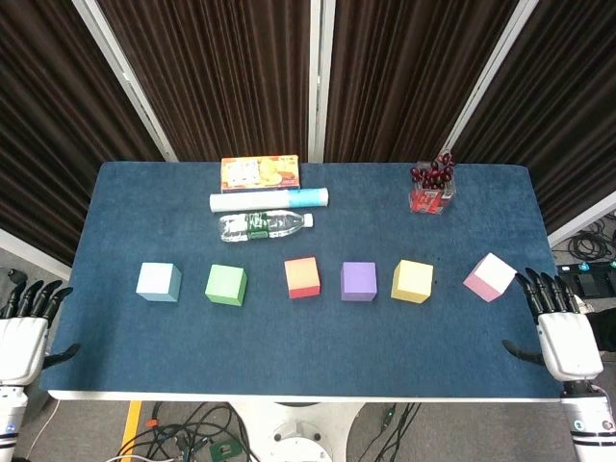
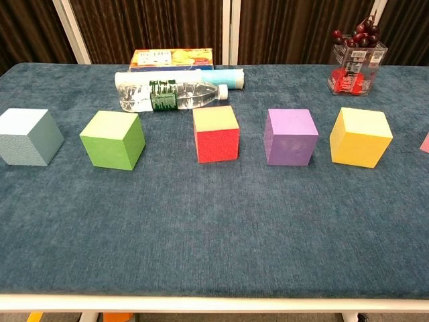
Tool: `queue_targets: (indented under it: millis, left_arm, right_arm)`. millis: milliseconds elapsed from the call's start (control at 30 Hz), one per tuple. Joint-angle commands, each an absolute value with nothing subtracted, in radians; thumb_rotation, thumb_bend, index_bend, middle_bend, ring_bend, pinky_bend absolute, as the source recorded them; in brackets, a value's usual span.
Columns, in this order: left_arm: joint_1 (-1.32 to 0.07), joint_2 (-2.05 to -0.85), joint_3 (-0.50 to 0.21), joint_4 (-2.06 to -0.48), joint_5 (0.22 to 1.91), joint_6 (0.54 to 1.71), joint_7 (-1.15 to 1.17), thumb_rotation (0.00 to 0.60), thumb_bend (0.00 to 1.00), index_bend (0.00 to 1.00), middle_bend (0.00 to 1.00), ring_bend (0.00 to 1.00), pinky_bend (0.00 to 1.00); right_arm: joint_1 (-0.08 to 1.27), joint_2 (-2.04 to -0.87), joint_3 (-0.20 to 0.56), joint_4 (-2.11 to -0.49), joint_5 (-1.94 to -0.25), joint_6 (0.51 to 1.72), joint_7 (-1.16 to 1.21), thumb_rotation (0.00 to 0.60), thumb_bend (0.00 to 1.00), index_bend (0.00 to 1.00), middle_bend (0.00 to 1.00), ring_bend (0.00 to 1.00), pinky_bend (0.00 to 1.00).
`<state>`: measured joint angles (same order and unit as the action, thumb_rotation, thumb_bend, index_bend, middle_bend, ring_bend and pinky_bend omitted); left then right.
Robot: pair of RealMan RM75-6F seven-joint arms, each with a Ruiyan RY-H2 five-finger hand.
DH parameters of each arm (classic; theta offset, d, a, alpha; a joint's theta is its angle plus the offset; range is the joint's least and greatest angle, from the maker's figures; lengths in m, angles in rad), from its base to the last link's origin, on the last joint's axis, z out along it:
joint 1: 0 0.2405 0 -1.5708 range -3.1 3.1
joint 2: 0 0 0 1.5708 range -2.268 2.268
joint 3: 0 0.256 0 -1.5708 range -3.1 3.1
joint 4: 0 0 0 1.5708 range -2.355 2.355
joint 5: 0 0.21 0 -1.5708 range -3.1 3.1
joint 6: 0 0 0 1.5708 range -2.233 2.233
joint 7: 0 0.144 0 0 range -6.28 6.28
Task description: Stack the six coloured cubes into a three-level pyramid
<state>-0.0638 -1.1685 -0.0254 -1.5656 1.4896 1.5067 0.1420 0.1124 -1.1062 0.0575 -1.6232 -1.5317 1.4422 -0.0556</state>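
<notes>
Six cubes sit in a row across the blue-covered desk [image 1: 125,337], none stacked, each apart from its neighbour. From the robot's left: light blue cube [image 1: 158,282], green cube [image 1: 226,285], red cube [image 1: 302,277], purple cube [image 1: 358,281], yellow cube [image 1: 412,281], pink cube [image 1: 489,277]. The pink cube sits turned at an angle to the others and nearest the right edge; in the chest view only a sliver of it shows at the frame border.

Left robot hand [image 1: 23,332] rests just off the desk's left front corner, fingers spread, pointing away from the robot, holding nothing. Right robot hand [image 1: 563,327] rests at the right front corner, fingers likewise spread and empty, near the pink cube but not touching it. Neither hand shows in the chest view.

Behind the row: a clear water bottle [image 1: 263,225] lying on its side, a white and blue tube [image 1: 270,199] lying behind it, an orange box [image 1: 260,172] at the far edge. Far right, a clear container [image 1: 432,192] with dark red cherries.
</notes>
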Motion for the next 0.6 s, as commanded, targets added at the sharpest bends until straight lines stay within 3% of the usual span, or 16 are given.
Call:
queue_targets:
  millis: [33, 367, 600]
  left_arm:
    - [-0.066, -1.17, -0.028, -1.568, 1.485, 1.503, 0.148, 0.6, 0.0, 0.18, 0.13, 0.05, 0.0]
    - [-0.07, -1.16, -0.033, -1.582, 1.505, 1.518, 0.159, 0.6, 0.0, 0.18, 0.13, 0.05, 0.0]
    - [-0.072, -1.156, -0.033, -1.582, 1.514, 1.52, 0.159, 0.6, 0.0, 0.19, 0.13, 0.05, 0.0]
  right_arm:
    - [0.119, -1.106, 0.058, -1.624, -1.532, 1.437, -0.054, 0.6, 0.0, 0.0, 0.04, 0.0, 0.0]
    - [0.158, -1.08, 0.054, -1.677, -1.57, 1.396, -0.013, 0.6, 0.0, 0.0, 0.05, 0.0, 0.0]
    - [0.329, -1.074, 0.112, -1.77, -1.57, 1.191, -0.002, 0.6, 0.02, 0.0, 0.1, 0.0, 0.0]
